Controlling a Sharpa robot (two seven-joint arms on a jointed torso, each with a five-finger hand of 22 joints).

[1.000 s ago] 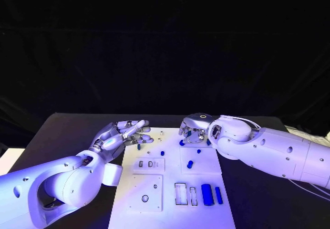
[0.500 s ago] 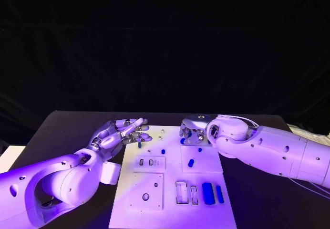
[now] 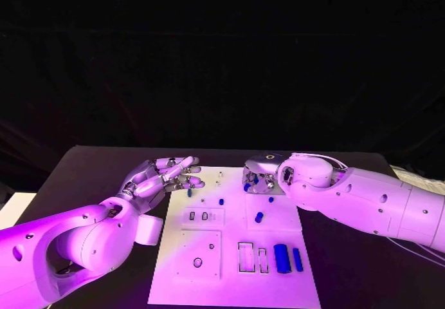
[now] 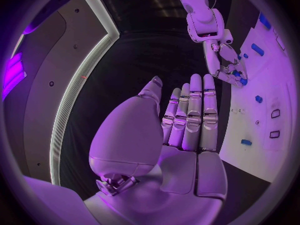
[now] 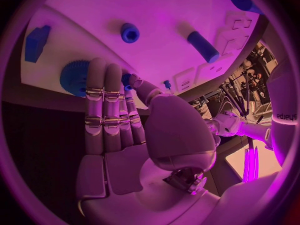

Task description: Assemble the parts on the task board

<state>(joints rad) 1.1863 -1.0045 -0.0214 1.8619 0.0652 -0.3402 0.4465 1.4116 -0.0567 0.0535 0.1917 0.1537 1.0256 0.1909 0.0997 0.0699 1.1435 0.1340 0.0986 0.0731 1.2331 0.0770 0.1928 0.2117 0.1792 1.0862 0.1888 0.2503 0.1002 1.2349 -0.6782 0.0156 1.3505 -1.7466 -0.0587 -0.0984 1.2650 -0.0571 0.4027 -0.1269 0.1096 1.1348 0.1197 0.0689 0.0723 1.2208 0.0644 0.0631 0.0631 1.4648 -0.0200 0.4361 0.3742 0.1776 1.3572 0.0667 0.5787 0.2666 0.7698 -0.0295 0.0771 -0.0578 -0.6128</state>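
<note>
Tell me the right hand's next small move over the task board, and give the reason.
Probably lower the right hand a little and close its fingers on the small blue part at its fingertips. The right wrist view shows the fingers reaching the far end of the task board beside that part, apparently holding nothing.

— Where is the left hand (image 3: 165, 178)?
— Just beside the task board (image 3: 232, 283), at its far left corner, fingers straight and close together, holding nothing.
— And the right hand (image 3: 258, 179)?
— Over the board's far end, palm down, fingers straight and side by side, its arm slanting in across the board's right edge.
</note>
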